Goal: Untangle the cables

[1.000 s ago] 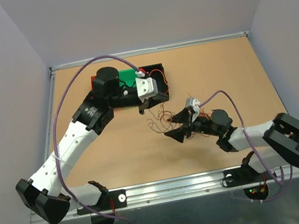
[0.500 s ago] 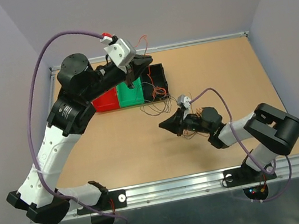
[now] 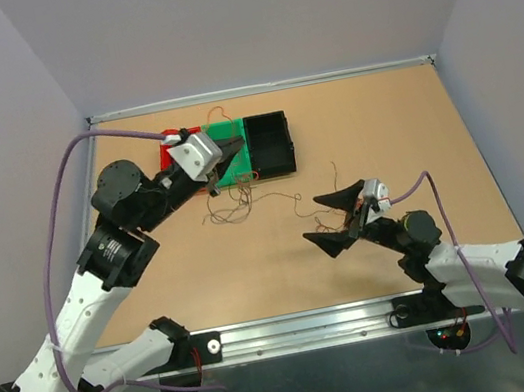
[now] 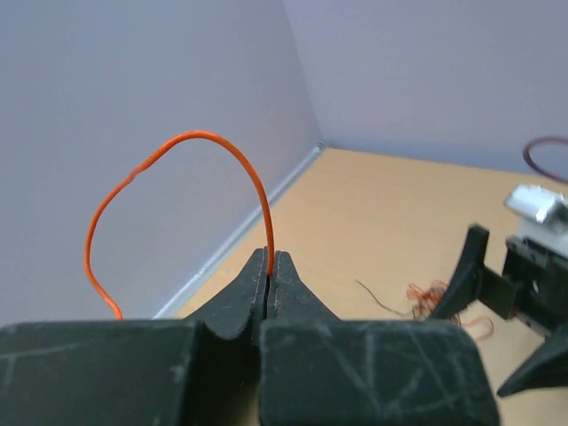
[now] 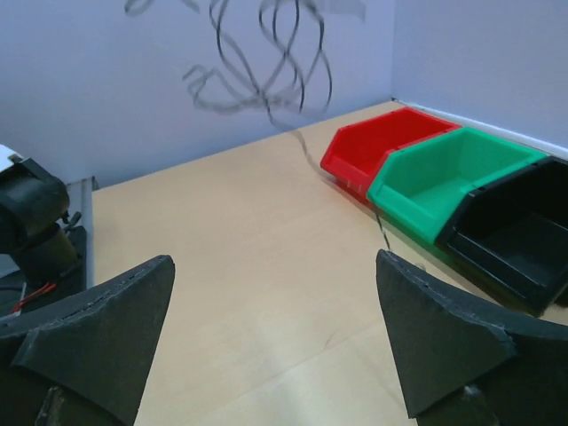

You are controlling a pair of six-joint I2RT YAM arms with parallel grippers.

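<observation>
left gripper point(image 4: 269, 257) is pinching the orange wire point(image 4: 200, 135) tight and lifting up by the green bin point(image 5: 444, 182). right gripper point(image 3: 312, 220) is gaping empty now, so the cables point(image 3: 231, 206) near that bin are probably loosening up.

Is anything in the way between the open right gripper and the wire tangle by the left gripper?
Nothing blocks it. Between the right gripper and the wire tangle lie only bare table and one stray strand; the bins sit farther back.
</observation>
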